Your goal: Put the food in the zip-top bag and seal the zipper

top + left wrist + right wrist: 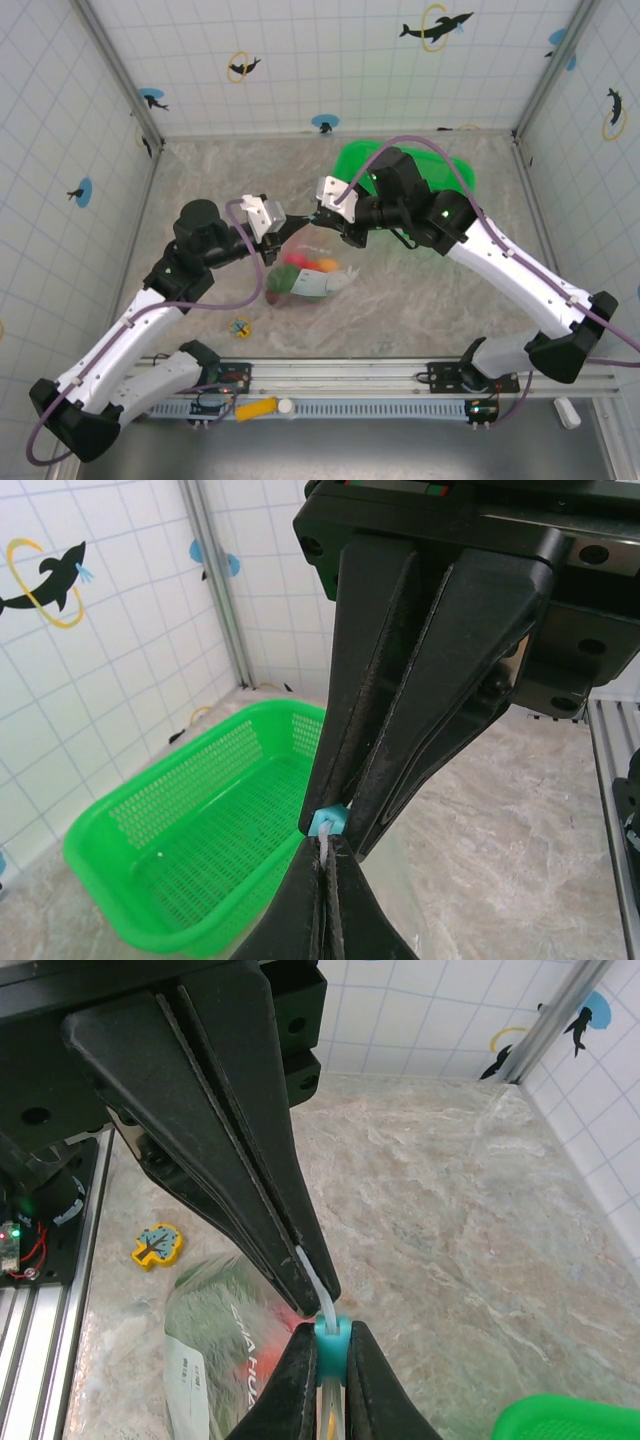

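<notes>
The zip-top bag (312, 278) hangs just above the table's middle, crinkly and clear with a white label, and the food (300, 272) shows through it as red, orange and green. In the left wrist view my left gripper (326, 848) is shut on the zipper (327, 852), a thin clear strip. My right gripper (331, 1330) is shut on the zipper's teal slider (331, 1340). The two grippers meet tip to tip at the bag's top edge, left gripper (298, 221) beside right gripper (320, 220). The bag (215, 1345) sags below them.
A green mesh basket (445, 172) stands at the back right behind the right arm, and the basket (190, 840) looks hollow in the left wrist view. A small yellow tree-shaped toy (240, 327) lies on the marble tabletop near the front left. Tiled walls enclose the workspace.
</notes>
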Robot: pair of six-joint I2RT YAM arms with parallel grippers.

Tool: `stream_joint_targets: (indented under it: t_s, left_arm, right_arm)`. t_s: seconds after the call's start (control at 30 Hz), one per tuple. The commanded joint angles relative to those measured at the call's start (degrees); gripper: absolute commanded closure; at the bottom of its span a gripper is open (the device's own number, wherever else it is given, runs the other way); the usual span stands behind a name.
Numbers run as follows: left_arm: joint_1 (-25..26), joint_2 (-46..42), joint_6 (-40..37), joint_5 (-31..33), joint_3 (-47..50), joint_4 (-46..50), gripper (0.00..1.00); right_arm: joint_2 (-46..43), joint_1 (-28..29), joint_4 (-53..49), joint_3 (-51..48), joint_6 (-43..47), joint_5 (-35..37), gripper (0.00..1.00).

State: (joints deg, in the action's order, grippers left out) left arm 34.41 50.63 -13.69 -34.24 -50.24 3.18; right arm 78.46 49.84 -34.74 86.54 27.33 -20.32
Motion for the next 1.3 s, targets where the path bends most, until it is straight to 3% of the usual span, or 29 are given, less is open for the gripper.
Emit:
stream_joint_targets:
  t_s: [0.0, 0.23, 0.6, 1.27]
  left_arm:
    - [0.19, -0.70, -1.94, -1.77, -1.39, 0.85, 1.00]
    - [-0.63, -4.76, -2.07, 2.18, 0.54, -2.09, 1.00]
    - [-3.09, -8.08, -1.07, 4.74, 1.80, -5.26, 1.00]
    - [-3.26, -10.62, -1.20, 10.45, 2.69, -7.51, 1.00]
  right_arm:
    - [-1.11, 0.18, 0.23, -0.76, 0.41, 2.53, 1.00]
    - [-1.83, -0.43, -1.22, -2.38, 0.97, 5.80, 1.00]
    - [-4.95, -2.71, -1.06, -5.76, 0.09, 5.38, 1.00]
    - [-9.69, -5.23, -1.90, -10.31, -0.52, 6.25, 1.00]
